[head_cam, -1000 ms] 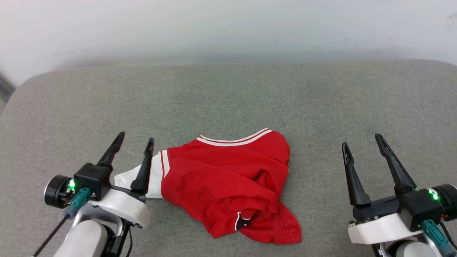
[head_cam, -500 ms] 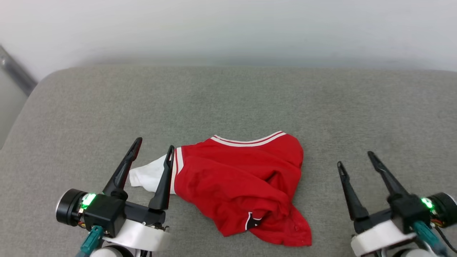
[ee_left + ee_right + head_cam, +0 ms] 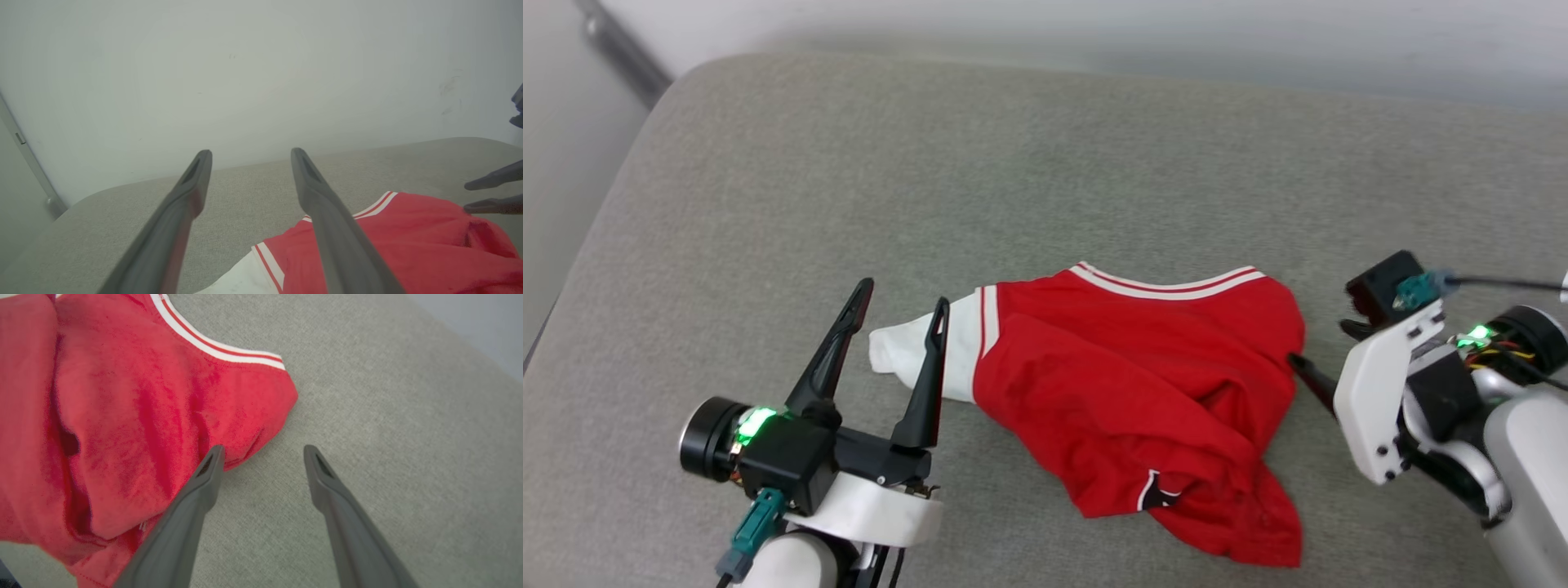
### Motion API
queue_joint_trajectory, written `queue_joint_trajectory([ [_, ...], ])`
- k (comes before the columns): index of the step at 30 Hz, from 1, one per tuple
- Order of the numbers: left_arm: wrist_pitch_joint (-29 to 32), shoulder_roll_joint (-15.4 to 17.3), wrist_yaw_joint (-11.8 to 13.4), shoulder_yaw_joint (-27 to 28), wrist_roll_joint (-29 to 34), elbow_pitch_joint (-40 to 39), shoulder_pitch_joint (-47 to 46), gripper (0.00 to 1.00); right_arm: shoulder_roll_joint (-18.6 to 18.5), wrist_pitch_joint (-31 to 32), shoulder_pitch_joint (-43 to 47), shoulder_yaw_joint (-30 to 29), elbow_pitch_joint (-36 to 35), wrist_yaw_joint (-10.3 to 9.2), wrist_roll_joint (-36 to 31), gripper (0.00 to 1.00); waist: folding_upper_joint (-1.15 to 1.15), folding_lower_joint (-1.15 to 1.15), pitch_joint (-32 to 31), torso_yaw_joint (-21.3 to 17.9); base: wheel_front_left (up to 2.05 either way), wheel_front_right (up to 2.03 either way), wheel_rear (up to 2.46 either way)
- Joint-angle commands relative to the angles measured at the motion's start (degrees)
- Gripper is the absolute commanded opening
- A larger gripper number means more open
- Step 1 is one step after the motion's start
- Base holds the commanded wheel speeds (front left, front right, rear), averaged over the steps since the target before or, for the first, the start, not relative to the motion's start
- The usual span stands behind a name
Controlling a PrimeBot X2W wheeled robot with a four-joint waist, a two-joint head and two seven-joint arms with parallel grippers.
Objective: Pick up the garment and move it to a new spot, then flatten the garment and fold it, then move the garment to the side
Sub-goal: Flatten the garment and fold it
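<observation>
- Your left gripper [image 3: 904, 292] stands wide open by the white sleeve [image 3: 890, 355] of the garment [image 3: 1143, 392].
- Your right gripper [image 3: 263, 449], jaws also spread wide, sits at its red edge, possibly touching.

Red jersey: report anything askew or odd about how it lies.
The red jersey shirt with striped trim lies crumpled on the grey fabric cushion: its near side is bunched over itself, one white sleeve sticks out toward the left claw.

No legible text; black white-edged mark [image 3: 1158, 492] on the garment [image 3: 1127, 384] unreadable.
</observation>
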Motion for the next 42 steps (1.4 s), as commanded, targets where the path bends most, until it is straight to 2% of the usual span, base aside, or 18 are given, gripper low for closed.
queue_joint_trajectory([
  [1,-0.1,-0.3,-0.4,0.1,0.1,0.1,-1.0,1.0,0.0,2.2,-1.0,-0.7,1.2,-0.06,0.7,1.0,0.0,0.0,1.7,1.9,0.0,0.0,0.0],
  [5,-0.1,-1.6,-1.2,0.0,0.7,0.6,-2.0,1.0,1.8,8.7,-3.9,-1.5,4.7,-0.04,1.8,1.0,0.0,0.0,2.7,4.6,0.0,0.0,0.0],
  [13,-0.1,-3.0,-1.9,-0.2,1.7,1.2,-2.2,1.0,1.7,11.3,-3.6,2.5,12.0,-0.03,0.5,1.0,0.0,0.0,2.9,8.0,0.0,0.0,0.0],
  [14,-0.1,-3.1,-2.0,-0.2,1.8,1.3,-2.0,1.0,1.9,10.9,-3.2,2.9,12.8,-0.03,0.7,0.44,0.0,0.0,2.8,8.2,0.0,0.0,0.0],
  [15,-0.1,-3.1,-2.0,-0.2,1.7,1.4,-1.8,1.0,1.7,10.1,-3.0,3.5,13.3,-0.02,0.5,0.33,0.0,0.0,2.6,8.3,0.0,0.0,0.0],
  [16,-0.1,-3.2,-2.0,-0.1,1.7,1.6,-1.6,1.0,1.4,8.8,-2.9,3.8,13.6,-0.03,-0.1,0.0,0.0,0.0,2.3,8.2,0.0,0.0,0.0],
  [23,-0.1,-2.7,-2.2,1.2,2.1,2.0,-0.1,1.0,0.0,-3.8,-3.5,2.7,12.5,-0.05,-4.4,0.0,0.0,0.0,-1.4,5.6,0.0,0.0,0.0],
  [27,-0.1,-2.4,-2.2,2.0,2.1,1.7,1.0,1.0,-0.9,-10.8,-2.8,1.0,8.7,-0.06,-7.0,0.0,0.0,0.0,-4.0,3.0,0.0,0.0,0.0],
  [32,-0.1,-2.3,-2.3,3.1,2.2,1.4,3.1,1.0,-3.2,-15.8,0.0,-1.6,1.5,-0.06,-12.6,0.0,0.0,0.0,-7.1,-0.5,0.0,0.0,0.0],
  [36,-0.1,-2.5,-2.3,3.3,2.2,0.7,3.8,1.0,-5.0,-15.5,3.5,-6.9,-4.3,-0.06,-16.3,0.0,0.0,0.0,-7.5,-1.6,0.0,0.0,0.0],
  [39,-0.1,-2.9,-2.4,3.6,1.8,0.0,3.5,1.0,-6.3,-12.6,5.9,-10.9,-7.8,-0.06,-17.6,0.0,0.0,0.0,-6.6,-1.8,0.0,0.0,0.0],
  [42,-0.1,-3.0,-2.4,3.3,1.9,0.2,3.0,1.0,-7.5,-9.0,7.2,-13.7,-8.5,-0.06,-18.6,0.0,0.0,0.0,-5.1,-1.5,0.0,0.0,0.0],
])
